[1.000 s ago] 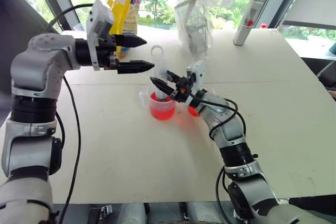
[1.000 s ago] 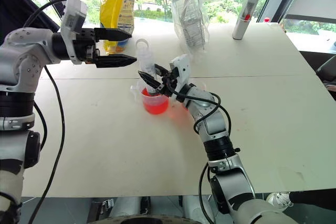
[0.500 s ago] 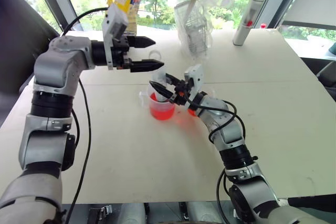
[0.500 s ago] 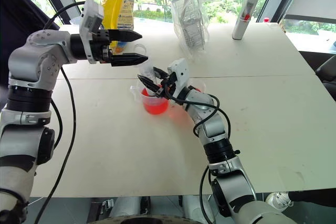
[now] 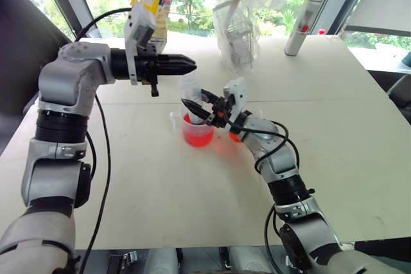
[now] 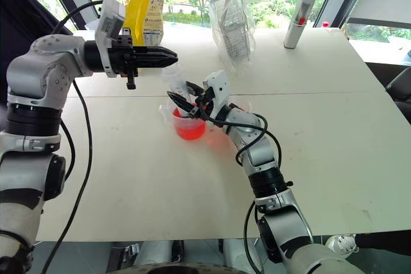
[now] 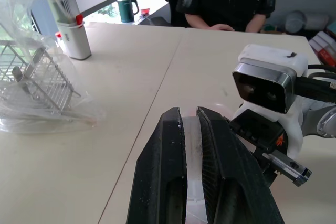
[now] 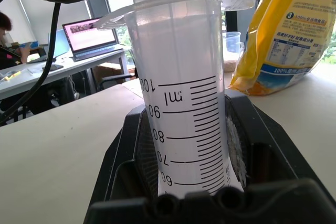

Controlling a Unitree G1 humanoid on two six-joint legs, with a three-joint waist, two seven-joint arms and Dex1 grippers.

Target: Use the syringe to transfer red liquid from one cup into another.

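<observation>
Clearly the transfer had barely begun. Taking the handled cup (image 5: 197, 131) as the landmark on the table (image 5: 359, 126): it stood partly filled with red liquid (image 5: 198, 135), and the syringe (image 5: 192, 97) rose upright out of it, tip down in the cup. The right gripper (image 5: 199, 108), reaching in from the cup's right side, was clamped around the syringe barrel just above the rim; in the right wrist view the barrel with its printed scale sat squeezed between the black pads and looked clear, with no red in the stretch on show. The left gripper (image 5: 186, 63) came in level from the cup's left, above it, its jaws pinched together at the syringe's top, with a strip of pale plastic between its fingers (image 7: 168, 182) in the left wrist view. That was probably the plunger, though I couldn't be sure. The smaller cup (image 5: 236, 134) sat just beside the handled one, on its right, mostly behind the right arm, with a red tint at its base. Drawing up, carrying across and emptying all seemed yet to be done.
</observation>
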